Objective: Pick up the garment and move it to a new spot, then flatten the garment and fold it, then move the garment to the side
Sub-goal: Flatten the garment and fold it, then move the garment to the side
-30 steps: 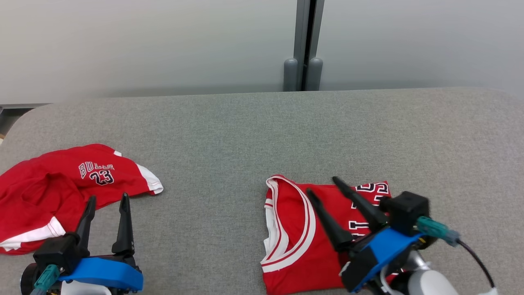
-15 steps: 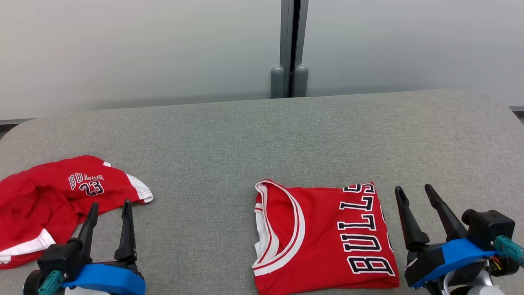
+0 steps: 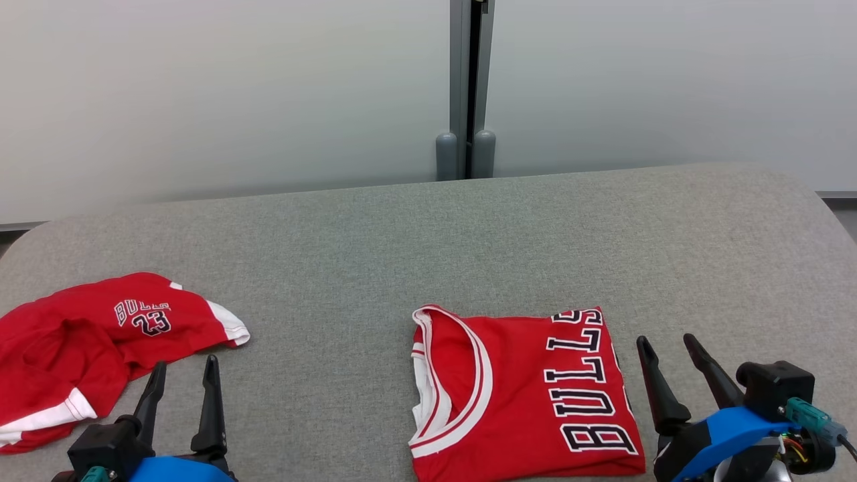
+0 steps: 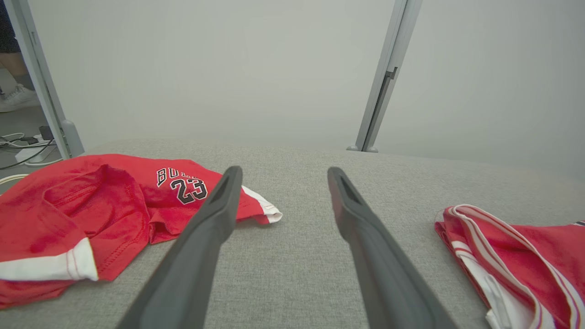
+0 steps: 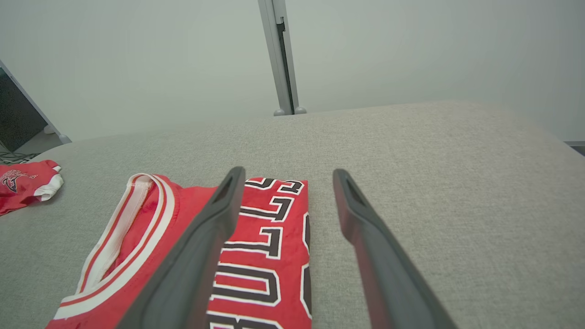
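Grey woven fabric covers the wide table (image 3: 375, 241), whose far corners are rounded. Behind it stand pale matte wall panels (image 3: 201, 87) joined by a slim grey metal post (image 3: 466, 80).

The folded red basketball jersey with white-and-red trim and black BULLS lettering (image 3: 522, 395) lies flat on the table near the robot's edge. Its folded shape is roughly square. The banded neckline faces the robot's left and the lettering runs along the side nearer the robot's right.

Just beside that lettered edge of the jersey is the right gripper (image 3: 666, 339), on its blue mount. Its two long dark fingers are spread wide, with nothing between them. In the right wrist view one finger (image 5: 215, 228) crosses over the lettering. The head view places both fingers off the cloth, over bare grey fabric.

Well to the left of the jersey is the left gripper (image 3: 186, 363). It is likewise released, its fingers parted over bare table and holding nothing.

Farther left of the jersey, a crumpled red garment with white hem bands and a small BULLS 23 print (image 3: 87, 341) lies bunched in loose folds. Its nearest white-edged corner is close to the left gripper's fingertips but apart from them.

Beyond this garment, the left wrist view shows cables (image 4: 18, 146) on the floor.
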{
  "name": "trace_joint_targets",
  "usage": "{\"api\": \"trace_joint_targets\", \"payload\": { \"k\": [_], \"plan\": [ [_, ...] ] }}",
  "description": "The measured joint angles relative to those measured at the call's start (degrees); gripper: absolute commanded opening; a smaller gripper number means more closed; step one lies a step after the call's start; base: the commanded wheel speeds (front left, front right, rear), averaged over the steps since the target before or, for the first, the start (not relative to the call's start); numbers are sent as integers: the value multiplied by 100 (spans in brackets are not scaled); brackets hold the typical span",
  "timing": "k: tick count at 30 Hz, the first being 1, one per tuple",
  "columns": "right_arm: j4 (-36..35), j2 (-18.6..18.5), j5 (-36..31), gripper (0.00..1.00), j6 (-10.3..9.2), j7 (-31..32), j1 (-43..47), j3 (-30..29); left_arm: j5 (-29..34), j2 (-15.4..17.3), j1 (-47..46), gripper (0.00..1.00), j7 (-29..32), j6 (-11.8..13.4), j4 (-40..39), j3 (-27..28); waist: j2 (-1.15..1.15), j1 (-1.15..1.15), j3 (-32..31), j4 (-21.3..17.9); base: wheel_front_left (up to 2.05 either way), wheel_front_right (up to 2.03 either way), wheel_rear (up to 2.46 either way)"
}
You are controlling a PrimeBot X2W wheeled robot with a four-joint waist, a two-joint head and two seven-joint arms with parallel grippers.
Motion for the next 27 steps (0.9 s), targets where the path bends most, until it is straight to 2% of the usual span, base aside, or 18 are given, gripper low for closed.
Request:
{"api": "trace_joint_targets", "payload": {
  "k": [18, 27],
  "plan": [
    [78, 0, 75, 100, 0, 18, -37, 75, -58, 52, 63, 100, 52, 115, -188, -13, 0, 0, 32, -21, 0, 0, 0],
    [380, 1, -80, 100, 0, 409, -447, 159, -58, 85, 64, 100, 88, 149, -278, -45, 0, 0, 93, -26, 0, 0, 0]
  ]
}}
